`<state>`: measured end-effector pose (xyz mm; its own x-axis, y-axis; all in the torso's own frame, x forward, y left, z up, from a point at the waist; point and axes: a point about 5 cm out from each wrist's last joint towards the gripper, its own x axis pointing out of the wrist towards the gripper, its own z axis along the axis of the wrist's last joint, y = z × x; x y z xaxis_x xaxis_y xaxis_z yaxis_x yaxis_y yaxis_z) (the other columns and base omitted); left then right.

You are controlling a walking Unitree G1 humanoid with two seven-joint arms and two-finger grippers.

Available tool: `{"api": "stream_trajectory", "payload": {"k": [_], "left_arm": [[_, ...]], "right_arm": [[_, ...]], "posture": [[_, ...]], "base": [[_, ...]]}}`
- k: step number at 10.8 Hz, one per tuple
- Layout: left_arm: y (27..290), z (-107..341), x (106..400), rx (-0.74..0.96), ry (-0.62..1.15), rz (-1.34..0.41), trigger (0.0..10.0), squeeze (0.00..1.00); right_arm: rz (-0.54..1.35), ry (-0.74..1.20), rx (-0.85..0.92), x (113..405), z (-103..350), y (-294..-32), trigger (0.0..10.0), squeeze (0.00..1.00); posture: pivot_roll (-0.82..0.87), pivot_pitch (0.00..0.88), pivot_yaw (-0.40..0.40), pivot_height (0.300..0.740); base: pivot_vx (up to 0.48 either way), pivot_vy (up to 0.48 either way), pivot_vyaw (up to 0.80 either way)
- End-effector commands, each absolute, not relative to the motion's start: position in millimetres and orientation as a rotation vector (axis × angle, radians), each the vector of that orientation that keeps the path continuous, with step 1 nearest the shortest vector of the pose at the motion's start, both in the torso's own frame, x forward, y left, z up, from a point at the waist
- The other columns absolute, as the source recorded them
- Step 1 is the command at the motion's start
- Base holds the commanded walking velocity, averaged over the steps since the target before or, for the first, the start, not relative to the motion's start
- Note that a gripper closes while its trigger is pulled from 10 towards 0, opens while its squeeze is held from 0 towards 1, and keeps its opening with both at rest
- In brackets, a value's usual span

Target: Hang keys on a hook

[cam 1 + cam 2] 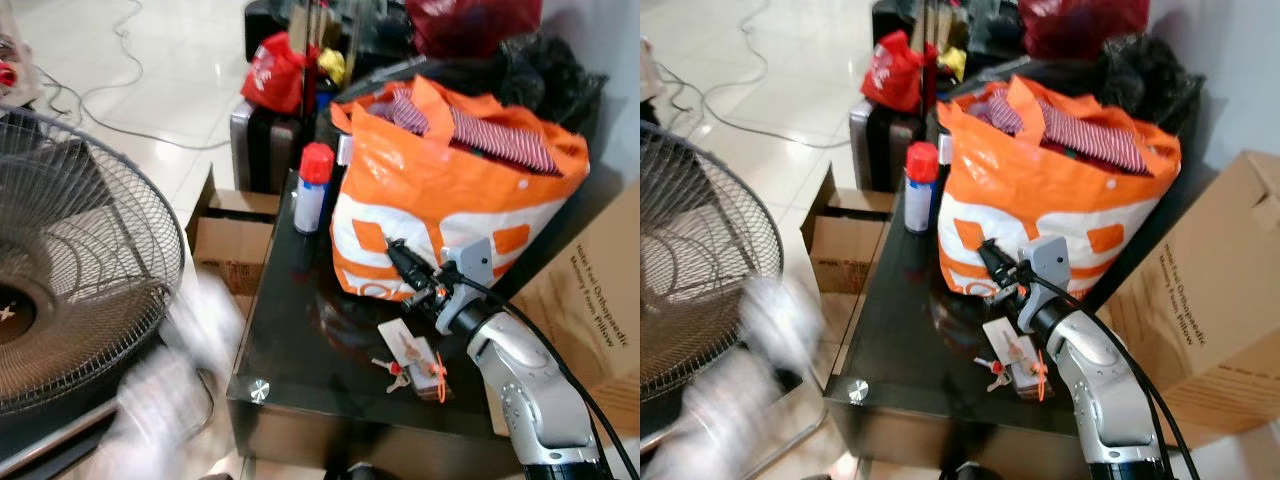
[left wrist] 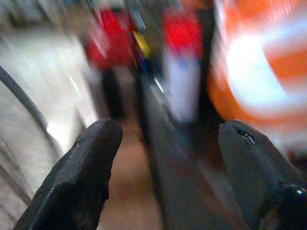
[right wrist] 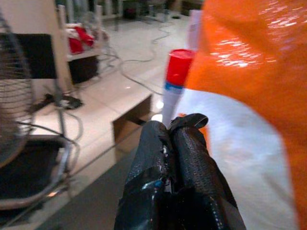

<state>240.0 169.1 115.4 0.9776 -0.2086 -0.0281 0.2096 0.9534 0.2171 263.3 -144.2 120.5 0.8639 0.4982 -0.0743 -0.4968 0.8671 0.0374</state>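
Observation:
A bunch of keys (image 1: 410,360) with a white tag and an orange tie lies on the black glass table (image 1: 290,330), near its front right corner. My right gripper (image 1: 392,248) hovers well above and behind the keys, close to the orange bag. Its fingers (image 3: 177,143) are pressed together with nothing between them. My left arm (image 1: 165,375) is a white blur at the table's front left, beside the fan. In the left wrist view, which is smeared, my left gripper (image 2: 168,139) stands open, facing the table's edge and the spray can.
A full orange and white bag (image 1: 450,190) takes up the table's back right. A red-capped spray can (image 1: 313,190) stands at its left. A large floor fan (image 1: 70,270) is at the left, and cardboard boxes (image 1: 235,240) sit beside the table. Another box (image 1: 1210,290) is at the right.

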Motion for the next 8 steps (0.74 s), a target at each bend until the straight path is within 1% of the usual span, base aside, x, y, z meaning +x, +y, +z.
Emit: {"api": "stream_trajectory", "payload": {"k": [1, 4, 8], "left_arm": [[163.7, 104.1, 234.0, 0.208, 0.064, -0.228, 10.0, 0.0], [164.2, 105.1, 232.2, 0.213, 0.103, -0.232, 10.0, 0.0], [159.3, 104.3, 235.5, 0.214, 0.117, -0.249, 10.0, 0.0]], "right_arm": [[0.469, 0.085, -0.007, 263.7, 121.2, -150.8, 10.0, 0.0], [0.445, 0.099, -0.023, 261.4, 119.0, -148.5, 10.0, 0.0], [0.376, 0.133, -0.05, 268.8, 114.1, -154.6, 10.0, 0.0]], "posture": [[0.03, 0.0, -0.13, 0.74], [0.03, 0.0, -0.124, 0.74], [0.02, 0.0, -0.13, 0.74]], "base": [[-0.296, 0.0, 0.0], [-0.311, 0.0, 0.0], [-0.308, 0.0, 0.0]]}}
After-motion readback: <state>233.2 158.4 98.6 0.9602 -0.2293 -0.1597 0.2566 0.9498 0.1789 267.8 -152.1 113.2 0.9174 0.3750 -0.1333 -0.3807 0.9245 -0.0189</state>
